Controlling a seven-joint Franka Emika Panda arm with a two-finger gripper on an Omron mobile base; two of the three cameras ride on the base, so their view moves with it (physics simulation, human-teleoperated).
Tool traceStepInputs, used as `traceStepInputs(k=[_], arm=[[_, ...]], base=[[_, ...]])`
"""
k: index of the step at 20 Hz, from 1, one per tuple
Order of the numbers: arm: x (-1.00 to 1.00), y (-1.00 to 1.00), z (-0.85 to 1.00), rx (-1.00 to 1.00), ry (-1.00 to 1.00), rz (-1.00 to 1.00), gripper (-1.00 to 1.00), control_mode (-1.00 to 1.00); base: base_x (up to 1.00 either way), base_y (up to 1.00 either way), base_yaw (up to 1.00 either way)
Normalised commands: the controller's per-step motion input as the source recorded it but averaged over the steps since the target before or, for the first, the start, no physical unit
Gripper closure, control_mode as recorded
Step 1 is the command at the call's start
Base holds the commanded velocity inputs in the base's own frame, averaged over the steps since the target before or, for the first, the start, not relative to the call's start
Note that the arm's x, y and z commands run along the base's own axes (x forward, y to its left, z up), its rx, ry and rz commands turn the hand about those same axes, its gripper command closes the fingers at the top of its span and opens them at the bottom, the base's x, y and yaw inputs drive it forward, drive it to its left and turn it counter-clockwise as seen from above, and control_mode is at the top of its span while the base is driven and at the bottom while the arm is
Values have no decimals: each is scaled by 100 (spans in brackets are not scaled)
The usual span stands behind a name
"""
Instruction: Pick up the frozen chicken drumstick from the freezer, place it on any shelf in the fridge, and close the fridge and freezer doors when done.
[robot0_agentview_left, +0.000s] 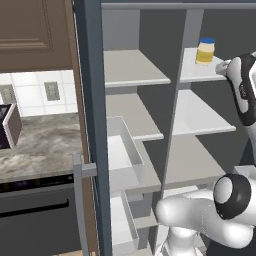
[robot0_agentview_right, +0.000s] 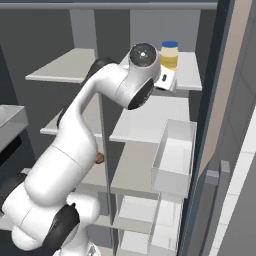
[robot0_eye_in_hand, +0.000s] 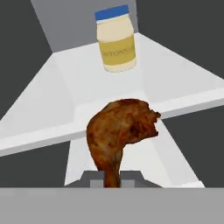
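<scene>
Now end effector (robot0_eye_in_hand: 111, 178) clamped on frozen chicken drumstick (robot0_eye_in_hand: 120, 131), yellow jar (robot0_eye_in_hand: 115, 40) beyond

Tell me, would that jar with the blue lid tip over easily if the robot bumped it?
Probably not easily: the jar looks broad-based, standing upright on the shelf. A push would likelier slide it on that smooth surface. It looks rigid, so it shouldn't deform.

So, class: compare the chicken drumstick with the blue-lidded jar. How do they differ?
The drumstick is dark reddish-brown and lumpy; the jar is smooth, pale yellow, blue-lidded. The drumstick is pinched at its thin end by the gripper; the jar stands upright on the shelf. Both are at the same compartment.
</scene>
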Motion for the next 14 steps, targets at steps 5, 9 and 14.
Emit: traceStepInputs(k=[5, 9, 14], arm=[[2, -1, 14, 0, 8, 0, 100, -100], [-14, -1, 0, 0, -9, 0, 100, -100], [35, 0, -17, 0, 0, 0, 100, -100]], base=[[0, 0, 0], [0, 0, 0], [0, 0, 0]])
